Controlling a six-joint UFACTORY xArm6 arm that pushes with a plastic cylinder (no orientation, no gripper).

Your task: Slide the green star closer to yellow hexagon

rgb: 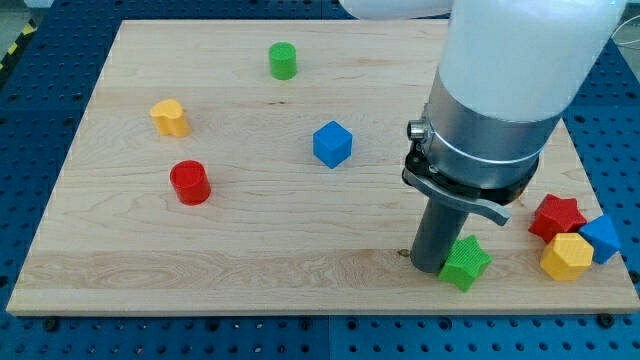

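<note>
The green star (466, 263) lies near the board's bottom right. The yellow hexagon (566, 257) lies to its right, near the board's right edge, with a gap between them. My rod comes down from the big white and grey arm at the view's upper right. My tip (432, 268) stands just left of the green star, touching it or very nearly so.
A red star (556, 217) and a blue block (602, 238) sit against the yellow hexagon. A blue cube (332, 143), a green cylinder (283, 61), a yellow block (170, 117) and a red cylinder (189, 183) lie further left on the wooden board (250, 250).
</note>
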